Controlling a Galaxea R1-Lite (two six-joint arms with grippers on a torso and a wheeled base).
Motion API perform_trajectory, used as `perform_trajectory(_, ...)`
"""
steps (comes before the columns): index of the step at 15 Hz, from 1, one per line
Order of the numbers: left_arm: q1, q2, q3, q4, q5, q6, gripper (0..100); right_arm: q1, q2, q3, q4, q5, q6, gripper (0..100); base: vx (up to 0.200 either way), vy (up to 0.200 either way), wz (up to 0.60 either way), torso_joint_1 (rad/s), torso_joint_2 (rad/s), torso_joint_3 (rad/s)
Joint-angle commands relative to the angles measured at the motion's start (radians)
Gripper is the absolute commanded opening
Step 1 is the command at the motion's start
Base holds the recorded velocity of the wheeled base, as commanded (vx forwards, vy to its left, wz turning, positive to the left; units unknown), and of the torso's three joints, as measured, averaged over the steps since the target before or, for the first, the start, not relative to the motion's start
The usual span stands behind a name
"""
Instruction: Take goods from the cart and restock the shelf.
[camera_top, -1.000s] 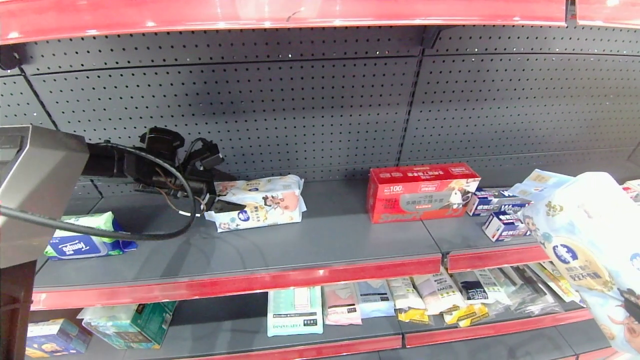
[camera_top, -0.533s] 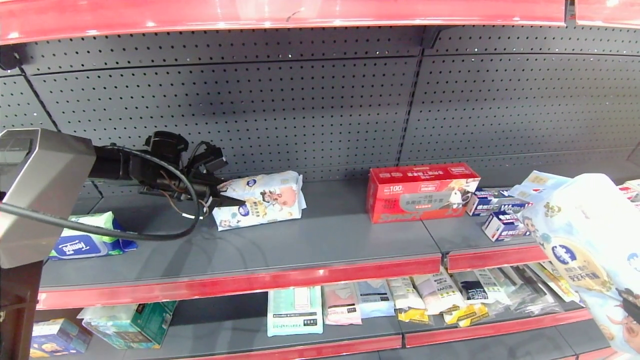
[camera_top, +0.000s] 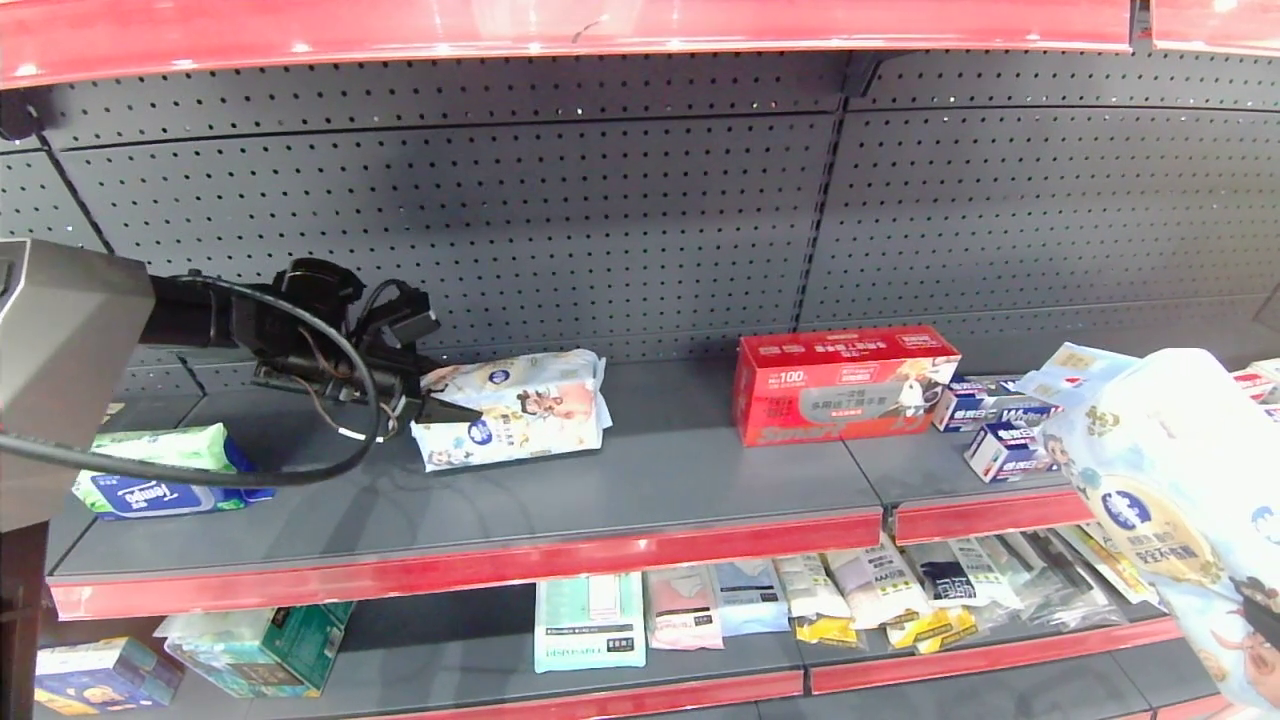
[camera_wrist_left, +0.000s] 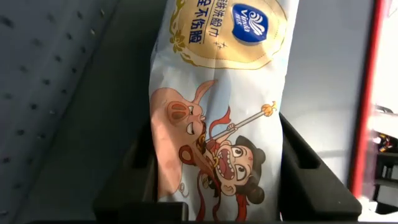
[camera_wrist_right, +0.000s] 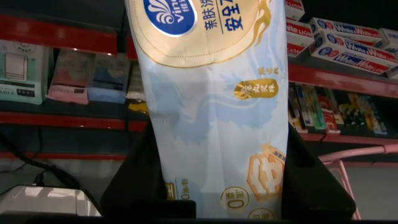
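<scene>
A white wipes pack with cartoon print (camera_top: 520, 405) lies tilted on the grey middle shelf (camera_top: 660, 470), left of centre near the pegboard back. My left gripper (camera_top: 440, 402) is shut on its left end. The left wrist view shows this wipes pack (camera_wrist_left: 217, 112) pinched between the black fingers (camera_wrist_left: 140, 168) of my left gripper (camera_wrist_left: 216, 134). A large pale blue pack (camera_top: 1170, 490) hangs in front of the shelf at the far right. In the right wrist view my right gripper (camera_wrist_right: 214, 155) is shut on that pale blue pack (camera_wrist_right: 211, 93).
A red box (camera_top: 845, 385) and small toothpaste boxes (camera_top: 1000, 430) stand right of centre on the middle shelf. A green and blue tissue pack (camera_top: 160, 478) lies at its left end. Bare shelf lies between the wipes pack and the red box. The lower shelf (camera_top: 590, 620) holds several flat packets.
My left gripper pushed the wipes pack a little right and upright, then drew back left, and the pack now leans flatter. The pale blue pack has barely shifted.
</scene>
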Motion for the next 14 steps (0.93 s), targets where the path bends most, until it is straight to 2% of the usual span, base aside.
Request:
perform_trajectory(1, 0.014, -0.064, 0.036, -0.003, -0.016, 0.004, 0, 0.000, 0.001, -0.002, 0.000, 0.000, -0.001, 0, 0.000, 0.000, 0.00, 0.000, 0.00, 0.000)
perform_trajectory(3, 0.028, -0.097, 0.096, -0.003, -0.026, 0.056, 0, 0.000, 0.000, -0.009, 0.000, 0.000, -0.001, 0, 0.000, 0.000, 0.00, 0.000, 0.00, 0.000)
perform_trajectory(4, 0.045, -0.121, 0.157, -0.003, -0.027, 0.122, 0, 0.000, 0.003, -0.020, 0.000, 0.000, -0.001, 0, 0.000, 0.000, 0.00, 0.000, 0.00, 0.000)
perform_trajectory(5, 0.050, -0.143, 0.200, -0.004, -0.035, 0.136, 0, 0.000, 0.003, -0.026, 0.000, 0.000, -0.001, 0, 0.000, 0.000, 0.00, 0.000, 0.00, 0.000)
perform_trajectory(7, 0.054, -0.182, 0.271, -0.007, -0.038, 0.141, 0, 0.000, 0.001, -0.029, 0.000, 0.000, -0.001, 0, 0.000, 0.000, 0.00, 0.000, 0.00, 0.000)
perform_trajectory(8, 0.059, -0.205, 0.329, -0.046, -0.040, 0.144, 0, 0.000, 0.000, -0.029, 0.000, 0.000, -0.001, 0, 0.000, 0.000, 0.00, 0.000, 0.00, 0.000)
perform_trajectory(10, 0.076, -0.209, 0.386, -0.130, -0.041, 0.142, 0, 0.000, -0.002, -0.029, 0.000, 0.000, -0.001, 0, 0.000, 0.000, 0.00, 0.000, 0.00, 0.000)
perform_trajectory(12, 0.083, -0.207, 0.455, -0.250, -0.053, 0.136, 0, 0.000, 0.000, -0.029, 0.000, 0.000, -0.001, 0, 0.000, 0.000, 0.00, 0.000, 0.00, 0.000)
perform_trajectory(14, 0.082, -0.212, 0.484, -0.262, -0.073, 0.141, 0, 0.000, 0.000, -0.029, 0.000, -0.001, -0.001, 0, 0.000, 0.000, 0.00, 0.000, 0.00, 0.000)
